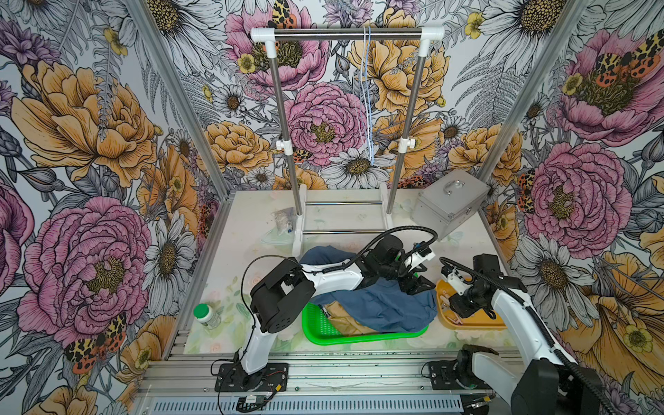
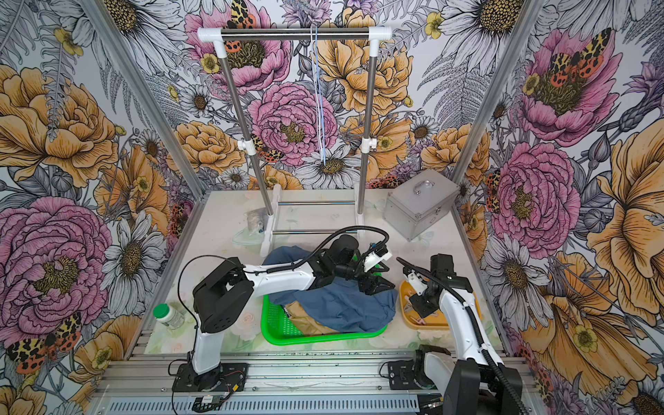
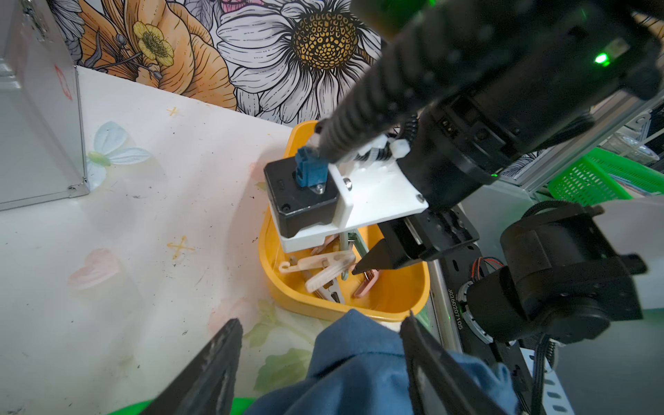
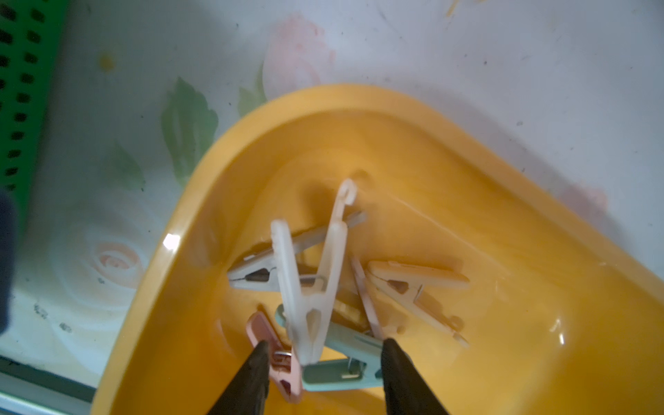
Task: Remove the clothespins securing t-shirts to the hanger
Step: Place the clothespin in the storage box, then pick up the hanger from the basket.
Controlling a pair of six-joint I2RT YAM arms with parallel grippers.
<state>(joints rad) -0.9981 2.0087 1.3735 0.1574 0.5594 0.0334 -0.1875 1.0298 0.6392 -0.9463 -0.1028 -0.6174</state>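
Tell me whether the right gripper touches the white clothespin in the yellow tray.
Apart. The right wrist view shows the white clothespin between the open fingers of the right gripper, clear of both.

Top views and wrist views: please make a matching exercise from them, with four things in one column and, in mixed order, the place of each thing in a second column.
Things
1. clothespins
2. slate blue t-shirt
3. metal case
4. white bottle with a green cap

Places
A. at the back of the table, beside the rack
B. in the yellow tray
C. draped over the green basket
D. on the bare table, left of the green basket

Pairs: 1-B, 2-C, 3-A, 4-D
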